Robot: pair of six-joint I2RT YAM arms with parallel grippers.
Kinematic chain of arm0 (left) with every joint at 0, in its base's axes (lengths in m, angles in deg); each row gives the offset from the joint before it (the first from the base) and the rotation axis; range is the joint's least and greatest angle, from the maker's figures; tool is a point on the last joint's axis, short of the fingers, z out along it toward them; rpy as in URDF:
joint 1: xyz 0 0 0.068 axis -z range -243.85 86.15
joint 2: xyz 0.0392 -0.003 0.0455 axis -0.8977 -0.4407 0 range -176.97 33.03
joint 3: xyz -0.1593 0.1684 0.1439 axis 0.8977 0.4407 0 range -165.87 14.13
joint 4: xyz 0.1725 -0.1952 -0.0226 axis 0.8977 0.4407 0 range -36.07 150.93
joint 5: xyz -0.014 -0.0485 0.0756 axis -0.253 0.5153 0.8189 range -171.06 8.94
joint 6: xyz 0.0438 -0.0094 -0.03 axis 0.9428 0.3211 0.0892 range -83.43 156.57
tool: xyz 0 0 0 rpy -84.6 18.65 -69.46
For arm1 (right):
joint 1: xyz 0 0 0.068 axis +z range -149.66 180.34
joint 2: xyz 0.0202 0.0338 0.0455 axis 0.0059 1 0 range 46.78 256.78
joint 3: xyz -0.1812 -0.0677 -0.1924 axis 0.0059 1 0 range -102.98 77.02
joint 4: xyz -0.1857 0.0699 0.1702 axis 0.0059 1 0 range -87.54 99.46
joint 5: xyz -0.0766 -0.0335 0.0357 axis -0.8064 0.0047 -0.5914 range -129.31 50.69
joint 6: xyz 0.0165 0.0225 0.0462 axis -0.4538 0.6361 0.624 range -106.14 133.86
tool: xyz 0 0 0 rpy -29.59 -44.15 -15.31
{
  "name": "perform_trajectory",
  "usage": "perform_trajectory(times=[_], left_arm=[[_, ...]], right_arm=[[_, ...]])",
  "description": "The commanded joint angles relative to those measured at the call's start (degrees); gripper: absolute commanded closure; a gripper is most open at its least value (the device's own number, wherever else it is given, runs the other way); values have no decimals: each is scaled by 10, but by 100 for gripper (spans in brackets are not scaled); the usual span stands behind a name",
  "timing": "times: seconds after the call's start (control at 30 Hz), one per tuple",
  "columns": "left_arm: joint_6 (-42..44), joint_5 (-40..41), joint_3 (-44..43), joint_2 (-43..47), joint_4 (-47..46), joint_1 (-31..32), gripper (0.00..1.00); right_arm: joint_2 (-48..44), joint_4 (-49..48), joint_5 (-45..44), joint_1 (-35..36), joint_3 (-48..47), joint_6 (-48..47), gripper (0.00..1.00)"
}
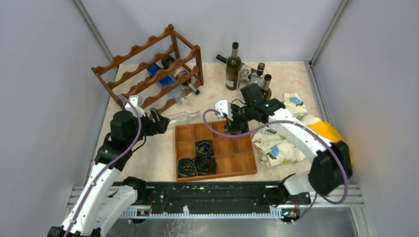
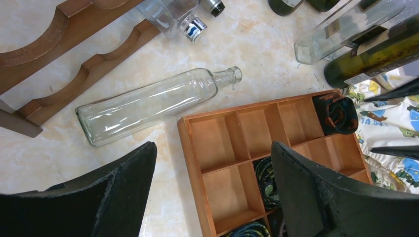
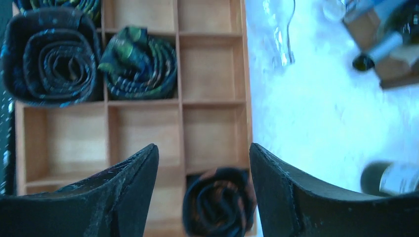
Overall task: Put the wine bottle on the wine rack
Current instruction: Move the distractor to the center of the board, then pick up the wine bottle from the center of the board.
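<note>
The dark reddish-brown wine rack (image 1: 148,66) stands at the back left and holds several bottles (image 1: 170,76); its scalloped rails show in the left wrist view (image 2: 74,54). A clear glass bottle (image 1: 184,117) lies on its side between the rack and the tray, neck pointing right (image 2: 153,103). My left gripper (image 1: 160,121) is open and empty, just short of the bottle's base (image 2: 212,163). My right gripper (image 1: 230,123) is open and empty over the tray's back right corner (image 3: 202,158), above a dark rolled tie (image 3: 220,202).
The orange-brown compartment tray (image 1: 247,170) holds rolled ties (image 1: 203,148) at its front left and one at its back right. Dark green bottles (image 1: 233,66) stand and lie at the back centre. Patterned cloths (image 1: 279,145) and a yellow object (image 1: 330,131) lie at the right. Walls close in on three sides.
</note>
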Motion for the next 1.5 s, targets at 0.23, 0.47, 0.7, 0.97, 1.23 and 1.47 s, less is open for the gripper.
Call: perform_trajectory(times=[0.23, 0.47, 0.7, 0.97, 1.23, 1.47], left_arm=[[0, -8, 46, 43, -36, 2, 10], [-67, 39, 83, 57, -39, 2, 11], [-125, 59, 98, 34, -58, 2, 12], [-148, 76, 108, 28, -59, 2, 13], [-156, 81, 114, 27, -60, 2, 13], [-162, 80, 114, 29, -55, 2, 14]], right_arm=[[310, -91, 28, 51, -264, 4, 27], [432, -42, -23, 59, -389, -102, 31], [490, 11, -4, 64, -445, -148, 36], [524, -10, -5, 81, -441, -112, 37], [558, -22, -23, 96, -461, -80, 44], [564, -38, -21, 105, -464, -39, 70]])
